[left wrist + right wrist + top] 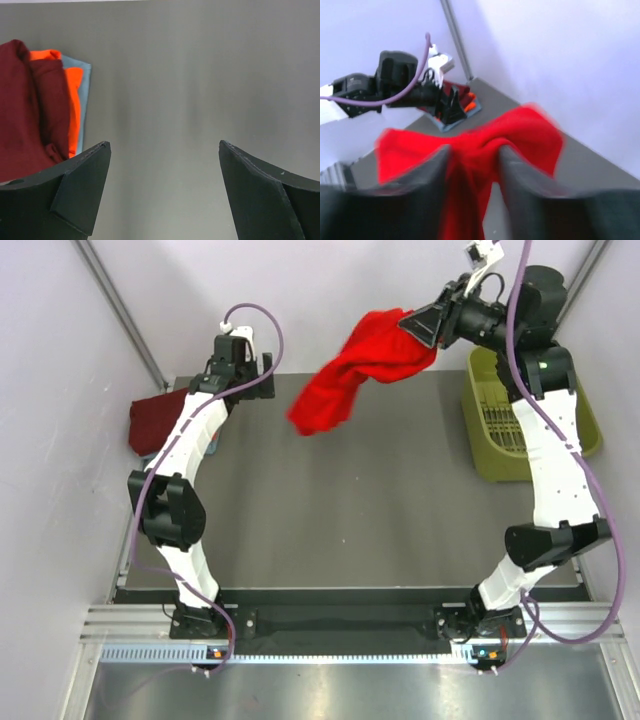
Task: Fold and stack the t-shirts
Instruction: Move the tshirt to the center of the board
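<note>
A bright red t-shirt (352,368) hangs bunched in the air over the table's back middle, and my right gripper (418,322) is shut on its upper end. In the blurred right wrist view the red t-shirt (472,150) fills the gap between the fingers. A stack of folded t-shirts (152,420) lies at the back left; the left wrist view shows the dark maroon one (25,110) on top, then orange (74,100), then grey-blue (85,95). My left gripper (165,150) stands open over bare table just right of that stack, holding nothing.
An olive-green plastic basket (490,440) stands at the back right, partly behind my right arm. The dark grey table mat (340,510) lies between the two arms. Pale walls close in on the left and the back.
</note>
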### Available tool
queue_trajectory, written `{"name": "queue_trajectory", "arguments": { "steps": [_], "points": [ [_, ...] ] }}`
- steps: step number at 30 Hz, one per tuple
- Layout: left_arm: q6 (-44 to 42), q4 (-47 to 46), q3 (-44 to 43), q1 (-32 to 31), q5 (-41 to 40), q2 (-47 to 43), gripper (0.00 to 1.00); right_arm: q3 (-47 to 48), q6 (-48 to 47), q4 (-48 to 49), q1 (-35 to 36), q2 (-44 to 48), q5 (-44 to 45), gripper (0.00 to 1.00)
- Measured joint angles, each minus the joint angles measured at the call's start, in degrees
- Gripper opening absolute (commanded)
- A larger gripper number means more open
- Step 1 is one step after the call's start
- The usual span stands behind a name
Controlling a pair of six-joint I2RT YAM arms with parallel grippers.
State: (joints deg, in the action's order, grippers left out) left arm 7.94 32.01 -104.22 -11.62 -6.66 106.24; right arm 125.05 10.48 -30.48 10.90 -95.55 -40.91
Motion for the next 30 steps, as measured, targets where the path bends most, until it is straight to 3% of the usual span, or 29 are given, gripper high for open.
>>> {"name": "queue_trajectory", "arguments": {
  "steps": [2,4,11,18,24,30],
  "points": [
    [0.2,0.0,0.0,0.2,-0.9,0.0,0.94,-1.1,0.1,0.9,0.0,1.7,0.5,0.80],
    [0.2,0.0,0.2,0.2,-1.6,-0.2,0.94,-3.8,-0.2,1.5,-0.7,3.9,1.1,0.99],
    [0.3,0.0,2.0,0.1,-2.0,-2.8,0.93,-20.9,-2.4,0.6,-1.4,7.0,3.1,1.00],
    [-1.7,2.6,7.4,0.2,1.1,-9.1,0.82,-34.8,-11.7,-8.3,2.0,6.0,5.1,1.00],
    [0.2,9.5,18.6,0.7,7.5,-18.0,0.71,-36.0,-17.7,-10.8,11.9,3.9,6.1,1.00],
    [5.7,15.8,26.9,10.1,11.5,-17.3,0.80,-26.4,-19.4,-10.9,17.1,-2.8,7.0,1.00]
  ]
}}
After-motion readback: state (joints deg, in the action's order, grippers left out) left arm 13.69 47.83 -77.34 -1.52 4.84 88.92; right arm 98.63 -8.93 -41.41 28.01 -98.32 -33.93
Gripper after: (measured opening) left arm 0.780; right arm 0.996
